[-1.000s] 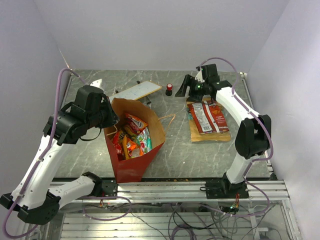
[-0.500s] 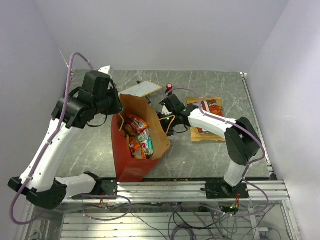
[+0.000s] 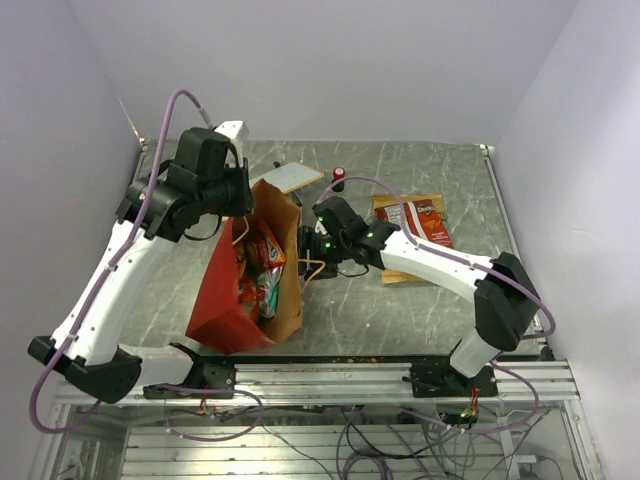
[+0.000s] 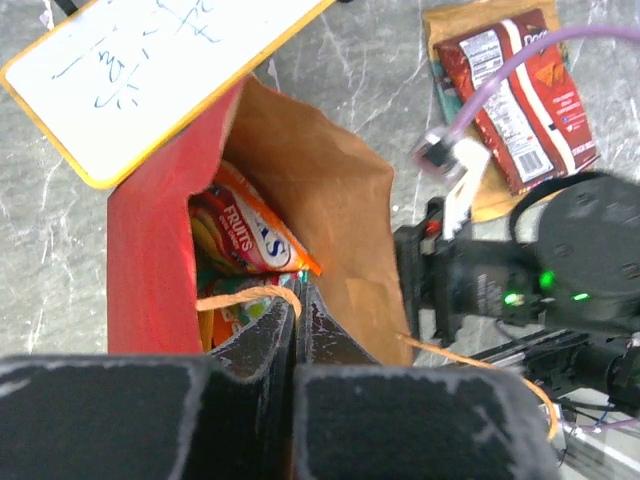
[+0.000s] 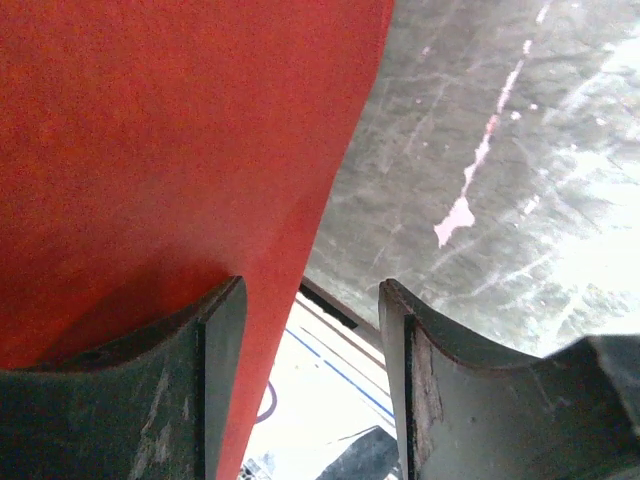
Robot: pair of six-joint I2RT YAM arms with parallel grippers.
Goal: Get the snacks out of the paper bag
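while the paper bag [image 3: 215,300] leaned at a tilt on the left-centre of the table [image 3: 450,300], its red outside faced left and its brown kraft inside showed through the open mouth. the left gripper [image 3: 243,195] sat at the far rim of that mouth with its fingers [image 4: 270,350] pressed flat together. the tan twisted handle [image 4: 245,293] ran straight into the pinch, so it gripped the bag by that cord. inside the bag lay the snacks [image 3: 262,265], a heap of orange, red and green. the uppermost was an orange packet [image 4: 245,235] printed with "fruits". the right gripper [image 3: 303,245] was low against the bag's right outer wall. in its wrist view the jaws stood partly apart, one finger touching the red paper and nothing clamped between them. a red chip packet [image 3: 415,218] lay flat on a tan sheet [image 4: 447,30] to the right, well apart from the bag. just beyond the bag's mouth lay a white board [image 3: 292,177] with a yellow edge, and near it stood a small red-and-black cylinder [image 3: 339,178].
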